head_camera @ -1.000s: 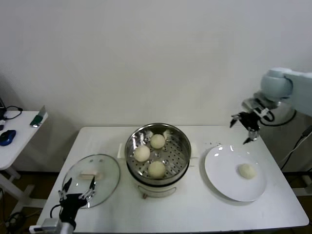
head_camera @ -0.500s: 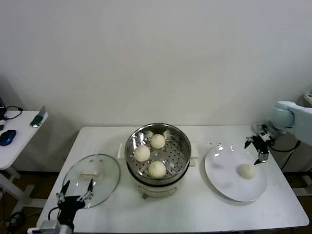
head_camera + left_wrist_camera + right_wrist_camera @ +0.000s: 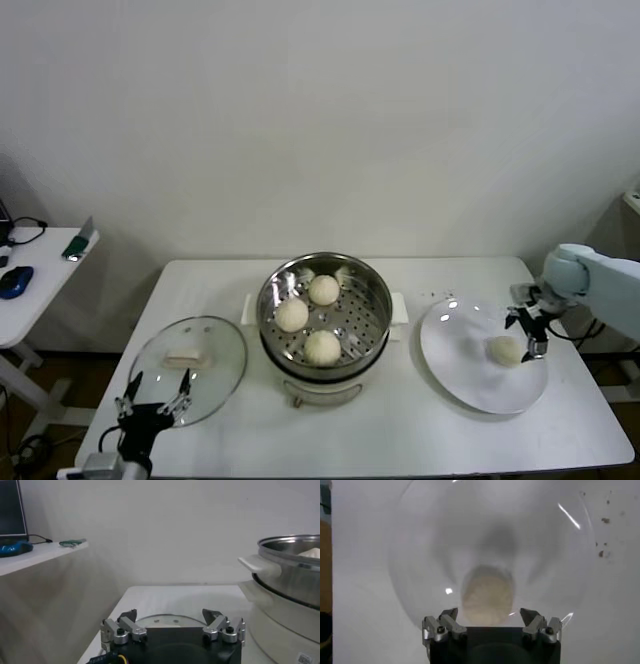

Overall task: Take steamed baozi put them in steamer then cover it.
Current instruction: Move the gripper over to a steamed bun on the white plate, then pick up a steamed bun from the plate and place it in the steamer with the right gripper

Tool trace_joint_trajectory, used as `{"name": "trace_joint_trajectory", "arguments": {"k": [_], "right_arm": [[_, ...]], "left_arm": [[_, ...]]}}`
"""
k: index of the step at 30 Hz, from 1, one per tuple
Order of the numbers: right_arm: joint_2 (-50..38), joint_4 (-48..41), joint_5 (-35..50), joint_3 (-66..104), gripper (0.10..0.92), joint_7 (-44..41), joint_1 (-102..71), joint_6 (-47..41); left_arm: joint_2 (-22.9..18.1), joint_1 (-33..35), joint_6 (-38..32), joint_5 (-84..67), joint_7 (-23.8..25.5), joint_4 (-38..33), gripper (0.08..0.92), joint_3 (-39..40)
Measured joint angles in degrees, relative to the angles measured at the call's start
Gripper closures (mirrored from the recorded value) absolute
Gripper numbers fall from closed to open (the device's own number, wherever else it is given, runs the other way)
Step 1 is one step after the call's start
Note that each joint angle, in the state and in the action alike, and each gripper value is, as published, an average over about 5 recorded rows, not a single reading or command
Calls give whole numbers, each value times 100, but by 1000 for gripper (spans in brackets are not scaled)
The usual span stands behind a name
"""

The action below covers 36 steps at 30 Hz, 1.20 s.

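Observation:
Three steamed baozi (image 3: 322, 346) (image 3: 291, 314) (image 3: 323, 289) lie in the shiny steamer (image 3: 374, 318) at the table's middle. A further baozi (image 3: 505, 350) (image 3: 487, 594) rests on the white plate (image 3: 460, 370) (image 3: 420, 555) at the right. My right gripper (image 3: 528, 336) (image 3: 489, 614) hovers open just over that baozi, a finger on either side, not touching it. The glass cover (image 3: 215, 360) (image 3: 165, 621) lies flat on the table at the left. My left gripper (image 3: 158, 388) (image 3: 170, 615) waits open at the cover's near edge.
A side table (image 3: 35, 290) with a blue mouse (image 3: 14, 281) stands at the far left. The steamer's white handle (image 3: 257, 563) juts toward the left gripper. Dark crumbs (image 3: 602, 555) speckle the table beside the plate. The table's right edge (image 3: 590, 395) runs close to the plate.
My right gripper has swung from high above the table's back right corner down over the plate to the baozi. The left arm has barely shifted.

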Motion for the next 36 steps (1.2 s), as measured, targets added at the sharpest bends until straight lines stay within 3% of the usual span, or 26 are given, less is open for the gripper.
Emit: {"name": "trace_joint_trajectory", "arguments": {"k": [10, 24, 36], "right_arm": [[63, -217, -88, 465, 205, 49, -404, -32], [-27, -141, -97, 657, 310, 24, -499, -29], [-72, 418, 494, -304, 346, -99, 763, -47]], "left_arm": [[6, -14, 12, 13, 0, 1, 177, 7], [-7, -35, 20, 20, -2, -4, 177, 27], [-6, -67, 45, 25, -1, -33, 177, 55]]}}
